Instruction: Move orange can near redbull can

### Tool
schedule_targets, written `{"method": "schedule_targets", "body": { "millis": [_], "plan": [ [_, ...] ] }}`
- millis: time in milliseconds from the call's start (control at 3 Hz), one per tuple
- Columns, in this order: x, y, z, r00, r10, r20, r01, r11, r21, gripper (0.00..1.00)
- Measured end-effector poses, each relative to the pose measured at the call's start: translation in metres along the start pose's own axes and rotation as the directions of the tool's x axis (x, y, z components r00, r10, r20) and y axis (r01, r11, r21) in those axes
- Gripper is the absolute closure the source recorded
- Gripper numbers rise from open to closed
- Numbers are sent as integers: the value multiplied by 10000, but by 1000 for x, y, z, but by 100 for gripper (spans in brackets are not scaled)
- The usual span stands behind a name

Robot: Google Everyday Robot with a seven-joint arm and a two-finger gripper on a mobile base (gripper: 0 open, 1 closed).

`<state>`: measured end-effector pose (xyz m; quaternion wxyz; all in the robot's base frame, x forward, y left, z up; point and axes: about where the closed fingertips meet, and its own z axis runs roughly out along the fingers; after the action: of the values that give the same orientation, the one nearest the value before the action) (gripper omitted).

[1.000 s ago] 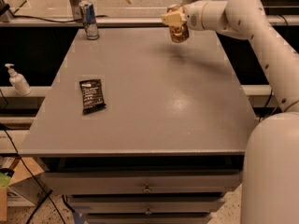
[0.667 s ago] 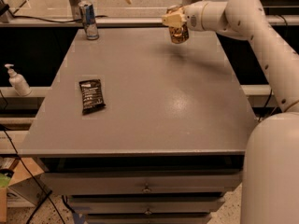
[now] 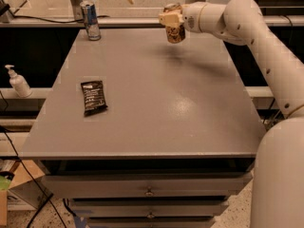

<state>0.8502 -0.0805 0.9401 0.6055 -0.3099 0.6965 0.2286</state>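
Camera view shows one orange can (image 3: 176, 34), one redbull can (image 3: 90, 21) and one black packet (image 3: 93, 97). The gripper (image 3: 171, 21) is clamped on the orange can above the table's (image 3: 156, 108) far side, well apart from the redbull can.

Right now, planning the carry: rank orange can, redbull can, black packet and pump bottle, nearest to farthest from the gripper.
1. orange can, clamped in the gripper, above the table's far right.
2. redbull can, standing at the far left corner.
3. black packet, lying left of middle.
4. pump bottle, off the table's left edge.
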Motion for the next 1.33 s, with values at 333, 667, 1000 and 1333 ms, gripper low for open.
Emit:
{"method": "schedule_targets", "body": {
  "millis": [333,667,1000,1333],
  "plan": [
    [-23,30,16,9963,-340,785,382,9979,-520,100],
    [-40,63,33,9884,-537,1419,706,9906,-1173,100],
    [-51,101,52,9812,-1021,1636,1341,9709,-1985,100],
    [-51,134,73,9722,-1800,1499,2151,9393,-2673,100]
  ]
}}
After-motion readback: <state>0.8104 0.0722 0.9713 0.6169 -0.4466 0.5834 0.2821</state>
